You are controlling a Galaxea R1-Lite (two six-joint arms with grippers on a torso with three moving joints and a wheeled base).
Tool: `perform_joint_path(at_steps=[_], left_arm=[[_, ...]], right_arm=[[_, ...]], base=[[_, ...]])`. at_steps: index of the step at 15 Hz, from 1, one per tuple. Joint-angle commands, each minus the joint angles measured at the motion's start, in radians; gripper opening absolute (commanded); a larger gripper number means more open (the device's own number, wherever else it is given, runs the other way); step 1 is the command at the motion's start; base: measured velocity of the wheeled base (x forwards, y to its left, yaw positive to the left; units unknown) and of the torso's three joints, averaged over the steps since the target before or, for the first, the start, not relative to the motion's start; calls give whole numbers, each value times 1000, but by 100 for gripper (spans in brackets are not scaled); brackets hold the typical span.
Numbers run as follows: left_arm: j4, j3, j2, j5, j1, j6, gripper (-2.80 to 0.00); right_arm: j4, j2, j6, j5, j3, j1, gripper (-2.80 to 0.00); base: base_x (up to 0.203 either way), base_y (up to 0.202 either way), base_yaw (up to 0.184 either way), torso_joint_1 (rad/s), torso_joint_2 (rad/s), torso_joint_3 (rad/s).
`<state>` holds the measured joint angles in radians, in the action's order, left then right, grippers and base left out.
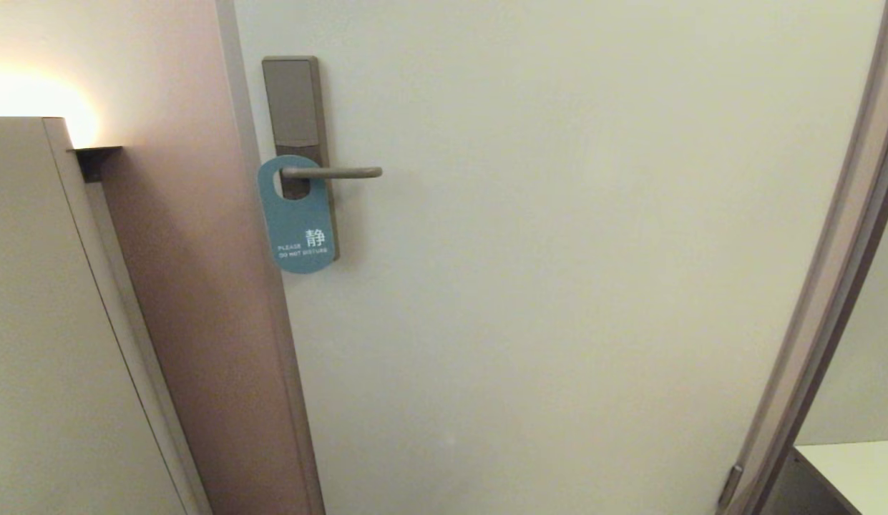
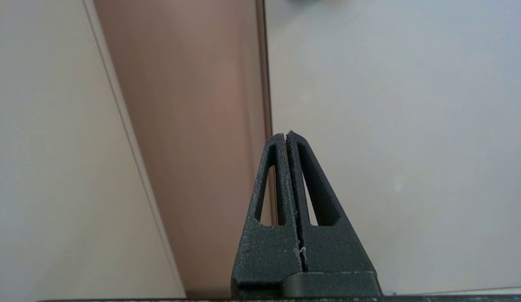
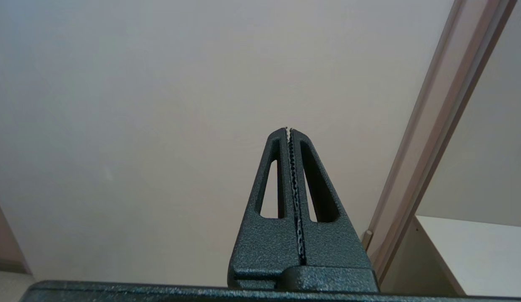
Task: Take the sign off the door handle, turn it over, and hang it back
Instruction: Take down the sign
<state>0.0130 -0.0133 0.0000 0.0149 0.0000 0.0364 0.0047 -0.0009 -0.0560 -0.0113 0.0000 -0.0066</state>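
The sign (image 1: 298, 229) hangs by its round hole on the door handle (image 1: 336, 172), blue face with white lettering outward, in the upper left of the head view. The handle is a slim metal lever on a tall bronze-grey lock plate (image 1: 292, 100) on a pale door (image 1: 558, 286). Neither arm shows in the head view. My left gripper (image 2: 285, 135) is shut and empty, pointing at the door's left edge low down. My right gripper (image 3: 289, 129) is shut and empty too, facing the bare door panel. The sign's bottom edge just shows at the top of the left wrist view; the handle is outside both wrist views.
A brown door frame (image 1: 200, 286) runs down the left of the door, with a beige cabinet side (image 1: 43, 322) beside it. On the right stand the other frame edge (image 1: 823, 300) and a white shelf corner (image 1: 851, 468).
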Motion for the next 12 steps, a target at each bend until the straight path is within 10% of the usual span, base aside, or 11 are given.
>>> perform_joint_path(at_steps=[1,8,12], left_arm=[[2,-39,0,5,0,0,-280],[149,-308,151,22,-4,-6,-280],[151,-510,394,15,-144,-31,-280]], right_arm=[[0,1,-1,0,0,0,-280],[0,1,-1,0,0,0,-280],[0,1,-1,0,0,-1,-280]], base=[[0,0,0,0,0,0],[0,0,0,0,0,0],[0,0,0,0,0,0]])
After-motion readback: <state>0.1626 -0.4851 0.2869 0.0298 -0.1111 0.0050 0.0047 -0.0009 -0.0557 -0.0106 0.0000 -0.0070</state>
